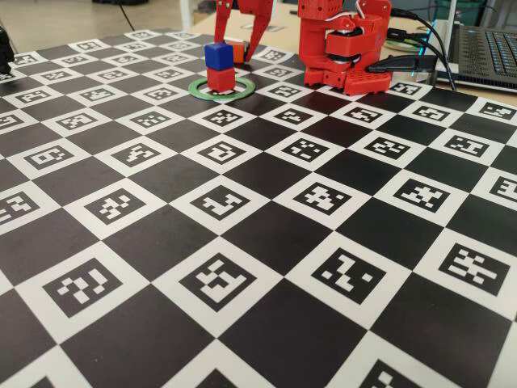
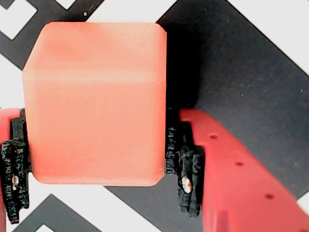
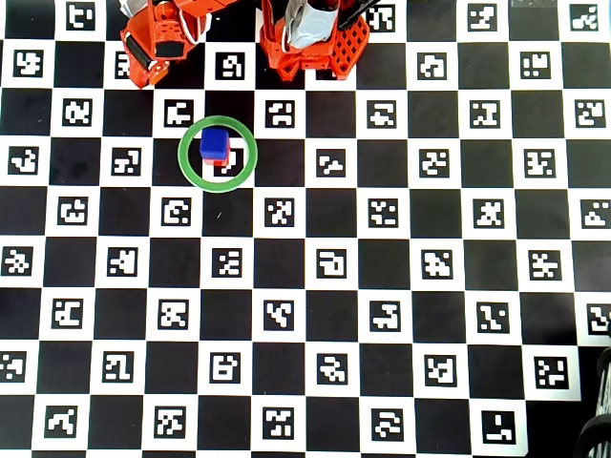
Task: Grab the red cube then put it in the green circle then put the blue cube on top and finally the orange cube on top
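Overhead view is showing the blue cube [image 3: 215, 143] sitting on the red cube [image 3: 217, 162] inside the green circle [image 3: 219, 156] at upper left, while the gripper [image 2: 96, 174] is clamping the orange cube [image 2: 94, 101], leaving only that final stacking.

We see a black-and-white checkerboard mat [image 1: 266, 242] covering the table, each white square printed with a small black marker pattern. Beyond the mat's far right corner in the fixed view lies a dark laptop [image 1: 485, 52], and black cables [image 1: 428, 61] run just beside it, between the laptop and the mat's far edge.
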